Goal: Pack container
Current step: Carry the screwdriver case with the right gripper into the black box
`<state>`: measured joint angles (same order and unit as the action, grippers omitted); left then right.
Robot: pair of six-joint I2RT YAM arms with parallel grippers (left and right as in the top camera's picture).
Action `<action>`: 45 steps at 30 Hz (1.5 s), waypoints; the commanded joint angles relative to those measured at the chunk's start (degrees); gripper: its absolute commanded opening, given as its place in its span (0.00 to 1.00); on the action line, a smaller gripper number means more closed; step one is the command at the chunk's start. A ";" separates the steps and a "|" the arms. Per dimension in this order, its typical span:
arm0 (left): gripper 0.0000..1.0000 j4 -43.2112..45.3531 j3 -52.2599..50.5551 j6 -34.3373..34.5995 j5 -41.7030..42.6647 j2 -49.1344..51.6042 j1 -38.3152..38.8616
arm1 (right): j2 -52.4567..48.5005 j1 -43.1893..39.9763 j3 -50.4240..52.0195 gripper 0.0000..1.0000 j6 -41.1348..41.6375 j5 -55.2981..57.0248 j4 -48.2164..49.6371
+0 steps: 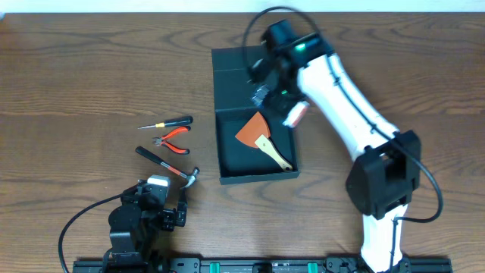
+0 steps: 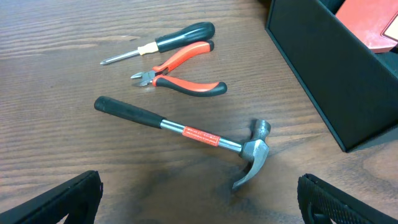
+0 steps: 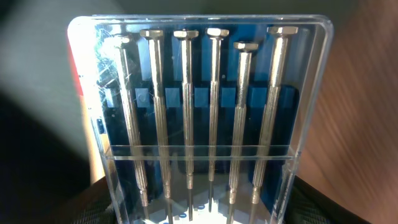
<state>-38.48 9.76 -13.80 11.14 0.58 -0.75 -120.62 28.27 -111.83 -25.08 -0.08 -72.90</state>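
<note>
1. Overhead shows the container (image 1: pixel 230 158) lying open on the wooden worktop (image 1: pixel 91 76), with its flap lid folded back flat on the far side.
2. It looks like matte, dark, plain board with square walls. I judge it light and fairly stiff, so it is likely to slide if nudged and to crease if squeezed hard. The best holds seem to be the top edge of a wall or the free edge of the flap.
3. On the container's floor lies an orange-bladed scraper (image 1: pixel 258 135) with a pale wooden handle.
4. The right gripper (image 1: pixel 288 106) hangs over the container's right wall, pinching a clear screwdriver-set case (image 3: pixel 199 124). The case is glossy, scuffed hard plastic with a blue backing, and it holds six slim knurled steel drivers.
5. The left gripper (image 2: pixel 199 199) is spread wide and empty, well to the left of the container.
6. Three tools lie beyond the left gripper, to the left of the container:
   - a claw hammer (image 2: pixel 186 134) with a black rubber grip and a steel head
   - red-and-black cutting pliers (image 2: pixel 180 74)
   - a black-handled screwdriver (image 2: pixel 161 45)
</note>
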 commanded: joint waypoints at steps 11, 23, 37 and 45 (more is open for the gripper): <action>0.99 0.17 -0.50 -0.74 -0.48 -0.39 -0.35 | 1.03 10.82 -1.25 0.51 0.13 -0.87 -1.68; 0.99 0.17 -0.50 -0.72 -0.48 -0.39 -0.35 | 1.01 10.82 9.75 0.53 -0.28 -3.65 3.82; 0.99 0.17 -0.50 -0.72 -0.48 -0.39 -0.35 | 0.98 10.82 21.22 0.73 -0.26 -3.61 14.45; 0.99 0.17 -0.50 -0.74 -0.48 -0.39 -0.35 | 0.98 10.82 21.62 0.99 -0.26 -3.58 15.06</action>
<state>-38.46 9.76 -13.80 11.11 0.58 -0.75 -119.85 39.05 -90.91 -25.39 -3.88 -58.22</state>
